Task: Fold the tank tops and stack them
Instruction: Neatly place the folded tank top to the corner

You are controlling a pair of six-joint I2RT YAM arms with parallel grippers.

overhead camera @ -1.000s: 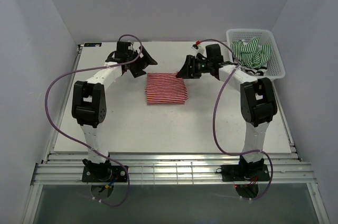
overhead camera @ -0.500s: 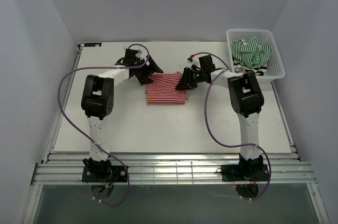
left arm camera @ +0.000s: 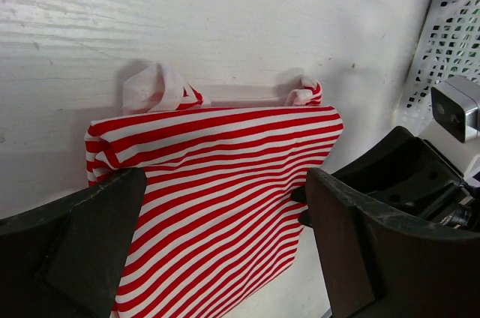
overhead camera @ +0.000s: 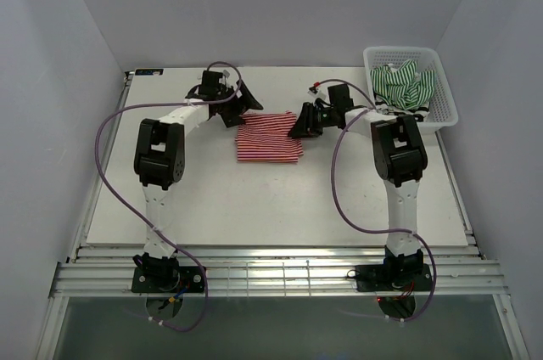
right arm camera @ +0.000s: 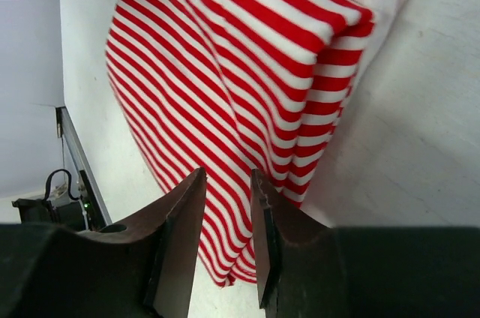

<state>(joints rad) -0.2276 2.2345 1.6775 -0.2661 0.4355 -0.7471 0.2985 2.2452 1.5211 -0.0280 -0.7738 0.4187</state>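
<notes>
- Red-and-white tank top (overhead camera: 268,138) lies folded on the desk (overhead camera: 212,199), well left of the basket (overhead camera: 445,107).
- Left hand (overhead camera: 237,106), spread wide, straddles its side away from the basket.
- Right hand (right arm camera: 227,181), fingers nearly together, seems to pinch its basket-side edge.

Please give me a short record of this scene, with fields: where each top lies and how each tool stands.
red top: folded, lying flat on the table
green top: crumpled in the basket, far right
left tool: open wide, over the red top's far left corner
right tool: closed narrow on the red top's right edge, it seems
stack: one top folded, none laid on it yet
</notes>
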